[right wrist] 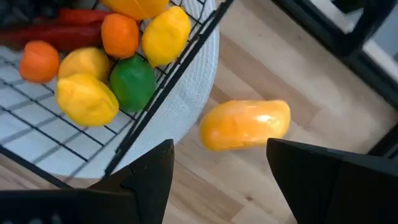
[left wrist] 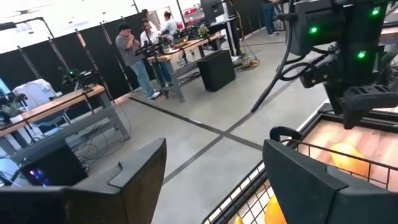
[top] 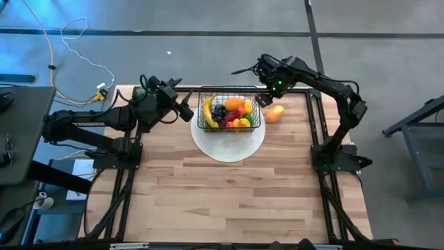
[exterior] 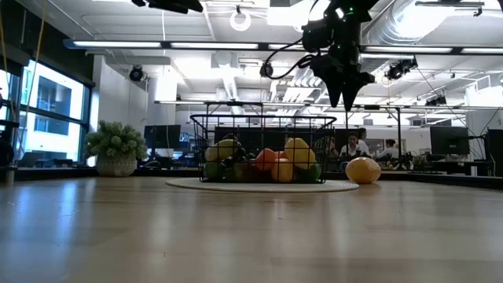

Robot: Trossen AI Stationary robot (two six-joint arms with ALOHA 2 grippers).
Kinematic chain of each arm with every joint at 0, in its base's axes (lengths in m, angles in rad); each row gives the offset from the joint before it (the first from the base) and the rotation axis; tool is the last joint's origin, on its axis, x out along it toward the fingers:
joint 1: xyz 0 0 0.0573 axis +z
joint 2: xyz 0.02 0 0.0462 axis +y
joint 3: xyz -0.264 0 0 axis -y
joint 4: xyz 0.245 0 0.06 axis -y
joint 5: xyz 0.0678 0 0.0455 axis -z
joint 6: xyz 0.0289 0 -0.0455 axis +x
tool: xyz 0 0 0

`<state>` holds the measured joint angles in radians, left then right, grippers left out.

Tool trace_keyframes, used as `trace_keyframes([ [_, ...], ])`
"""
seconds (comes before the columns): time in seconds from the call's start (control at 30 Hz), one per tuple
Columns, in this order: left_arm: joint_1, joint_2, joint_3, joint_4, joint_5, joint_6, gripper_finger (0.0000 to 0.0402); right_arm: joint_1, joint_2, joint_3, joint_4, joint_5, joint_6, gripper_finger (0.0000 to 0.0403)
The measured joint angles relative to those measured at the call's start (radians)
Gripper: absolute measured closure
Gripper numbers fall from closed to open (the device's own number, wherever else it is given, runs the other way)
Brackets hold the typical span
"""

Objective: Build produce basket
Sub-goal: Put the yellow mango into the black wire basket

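The black wire basket (top: 229, 111) stands on a round white plate (top: 229, 144) at the table's far middle. It holds a banana (top: 207, 111), dark grapes (top: 219, 111), lemons (right wrist: 87, 99), small oranges (right wrist: 120, 35), a red chilli (right wrist: 56, 34) and a green fruit (right wrist: 133, 82). An orange-yellow mango (top: 275, 113) lies on its side on the wood, right of the basket, and also shows in the right wrist view (right wrist: 245, 124). My right gripper (top: 266, 98) hangs open above the gap between basket and mango, pointing down, touching nothing. My left gripper (top: 187, 109) is open and raised at the basket's left side.
A spiky grey-green leafy bunch in a pot (exterior: 116, 147) shows at the far left in the low view. People stand at benches in the room behind (left wrist: 134, 46). The bare wood of the table's near half (top: 229, 201) is free room.
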<state>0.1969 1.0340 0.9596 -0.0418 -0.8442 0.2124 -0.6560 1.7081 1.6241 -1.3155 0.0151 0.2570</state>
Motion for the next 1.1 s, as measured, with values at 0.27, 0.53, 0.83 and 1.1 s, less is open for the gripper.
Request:
trace_keyframes([
  [0.27,-0.038,0.0,0.0,-0.06,-0.017,0.051,0.0148,0.035,0.0,0.0,-0.066,0.011,0.057,0.0165],
  [0.53,-0.073,0.0,0.0,-0.141,-0.016,0.052,0.0148,0.118,0.0,0.0,-0.2,0.009,-0.01,0.0165],
  [0.83,-0.106,0.0,0.0,-0.17,-0.016,0.046,0.0148,0.201,-0.132,-0.077,-0.228,0.01,0.015,0.0165],
  [1.1,-0.109,0.0,0.0,-0.17,-0.016,-0.001,0.0148,0.233,-0.365,-0.259,-0.102,0.011,0.08,0.0165],
])
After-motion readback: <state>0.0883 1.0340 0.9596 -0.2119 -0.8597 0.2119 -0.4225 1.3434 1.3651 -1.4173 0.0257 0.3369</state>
